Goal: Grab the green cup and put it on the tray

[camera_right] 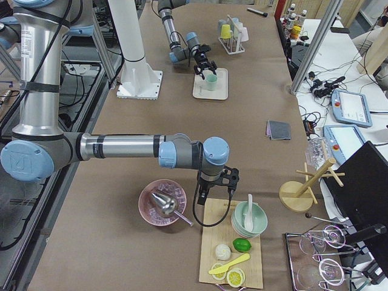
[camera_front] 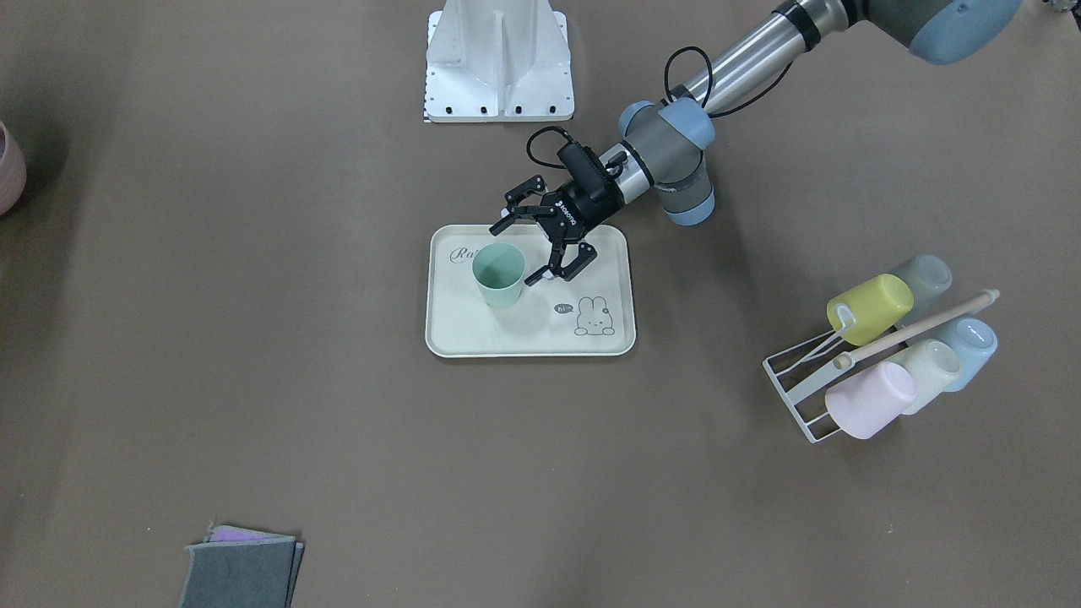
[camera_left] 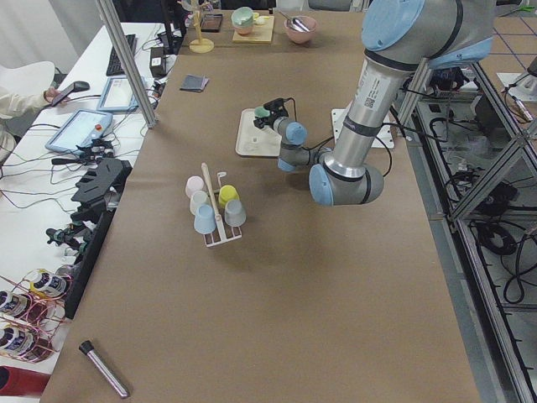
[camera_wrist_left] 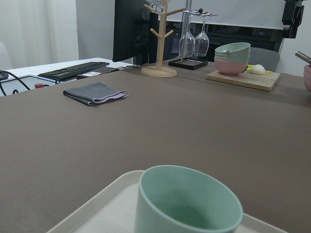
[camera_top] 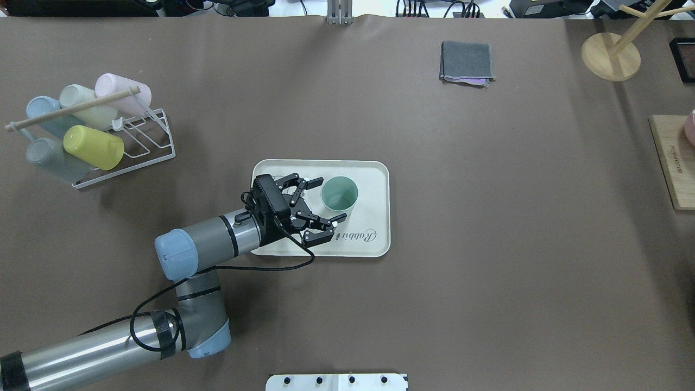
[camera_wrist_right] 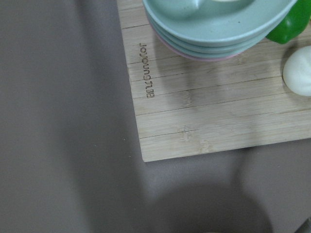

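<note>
The green cup point(camera_front: 498, 275) stands upright on the cream Rabbit tray point(camera_front: 507, 338), in its half nearer the robot. It also shows from above point(camera_top: 339, 195) on the tray point(camera_top: 374, 184). My left gripper point(camera_front: 517, 252) is open and low over the tray, its fingertips point(camera_top: 316, 182) spread beside the cup and not closed on it. In the left wrist view the cup point(camera_wrist_left: 184, 204) fills the lower middle. My right gripper point(camera_right: 213, 191) shows only in the exterior right view, above the edge of a wooden board; it is open.
A white wire rack point(camera_top: 146, 152) at the robot's left holds several cups, one of them yellow-green point(camera_top: 92, 146). A folded grey cloth point(camera_top: 467, 61) lies far across the table. The wooden board point(camera_wrist_right: 204, 111) with stacked bowls point(camera_wrist_right: 218, 24) and a pink bowl point(camera_right: 162, 203) are at the right end.
</note>
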Action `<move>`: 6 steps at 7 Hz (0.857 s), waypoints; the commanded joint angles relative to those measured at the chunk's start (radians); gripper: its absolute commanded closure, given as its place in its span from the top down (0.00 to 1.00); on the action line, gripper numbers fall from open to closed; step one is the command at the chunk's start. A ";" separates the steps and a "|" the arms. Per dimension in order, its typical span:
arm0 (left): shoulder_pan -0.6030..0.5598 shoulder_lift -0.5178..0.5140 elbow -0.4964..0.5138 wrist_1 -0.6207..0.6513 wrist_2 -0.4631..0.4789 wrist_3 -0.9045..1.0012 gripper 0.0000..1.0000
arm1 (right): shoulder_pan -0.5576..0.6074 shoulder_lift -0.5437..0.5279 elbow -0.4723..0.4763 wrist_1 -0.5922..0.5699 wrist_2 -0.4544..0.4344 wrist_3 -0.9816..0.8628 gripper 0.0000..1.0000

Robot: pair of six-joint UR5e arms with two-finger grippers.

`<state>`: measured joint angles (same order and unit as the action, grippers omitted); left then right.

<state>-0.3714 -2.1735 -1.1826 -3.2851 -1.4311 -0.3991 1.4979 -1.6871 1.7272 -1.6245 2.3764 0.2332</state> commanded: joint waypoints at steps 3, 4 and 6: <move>-0.136 -0.012 -0.257 0.398 0.001 -0.014 0.98 | 0.004 0.000 0.003 0.000 0.004 0.000 1.00; -0.179 -0.021 -0.288 0.532 0.001 -0.014 0.98 | 0.004 0.000 0.003 0.000 0.004 0.000 1.00; -0.321 -0.092 -0.322 0.846 -0.069 -0.012 0.98 | 0.004 0.001 0.005 0.000 0.004 0.000 1.00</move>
<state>-0.6057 -2.2237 -1.4765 -2.6389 -1.4519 -0.4116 1.5017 -1.6872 1.7313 -1.6245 2.3807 0.2332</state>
